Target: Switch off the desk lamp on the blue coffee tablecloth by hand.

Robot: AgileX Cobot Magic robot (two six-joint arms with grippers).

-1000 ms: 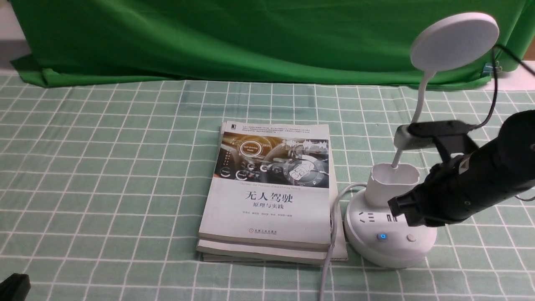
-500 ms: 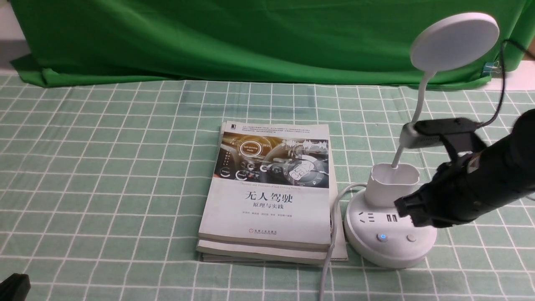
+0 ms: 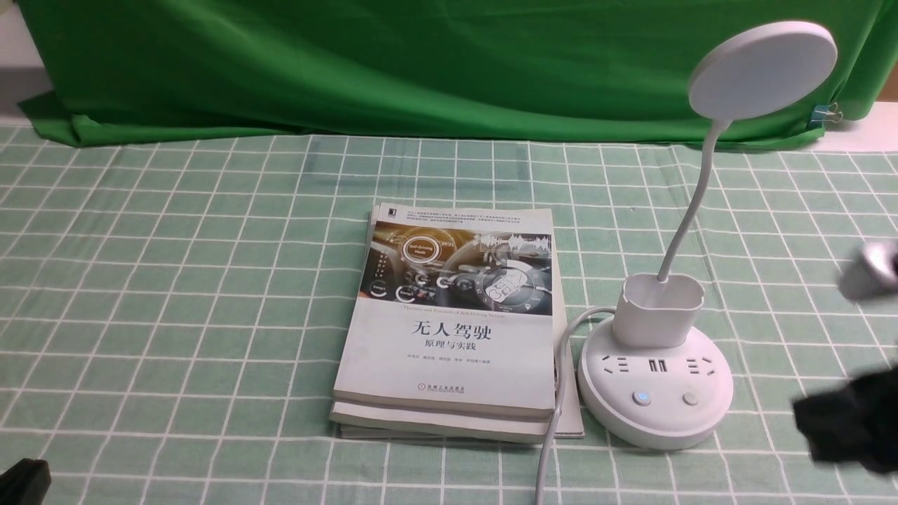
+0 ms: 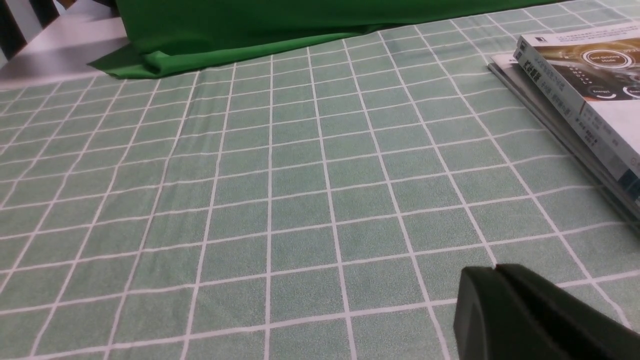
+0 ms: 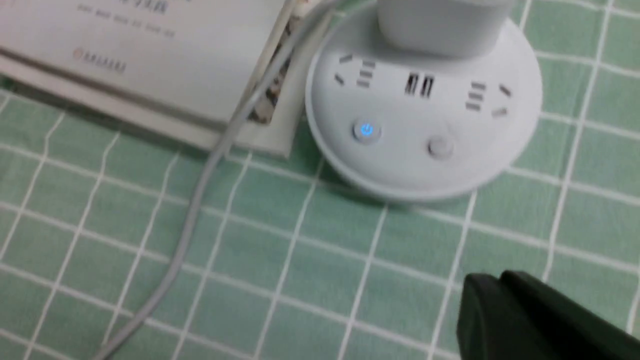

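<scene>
At the near left corner of the tabletop the left fingers [image 4: 525,305] are held well above the tablecloth [image 3: 175,280], pressed together on nothing, well apart from the job and seemingly parked out of the way. By the right edge, toward the near side, the right fingers [image 5: 530,310] are also closed to a thin seam and empty. A closed pair makes 1 blunt tip, which I judge suits poking a small button better than a spread pair would. They hang just off the near right side of the lamp [image 3: 656,393], touching nothing, and the front view shows them only as a dark blur. The lamp's round base sits in the near right part of the tabletop, with its 2 buttons turned toward the near edge where an arm can reach them. The left button [image 3: 641,398] glows blue and the right button [image 3: 691,399] is plain, so the base looks powered. Whether the head is lit I cannot tell. A grey cord [image 3: 554,421] leaves the base, runs along the books' right side and goes off the near edge. The 3 stacked books [image 3: 449,337] lie at the middle, just beside the base. Behind the buttons a cup [image 3: 659,308] holds the thin neck, which curves up to the round head [image 3: 763,70] toward the far right corner. A green drape [image 3: 351,63] hangs along the far edge.
</scene>
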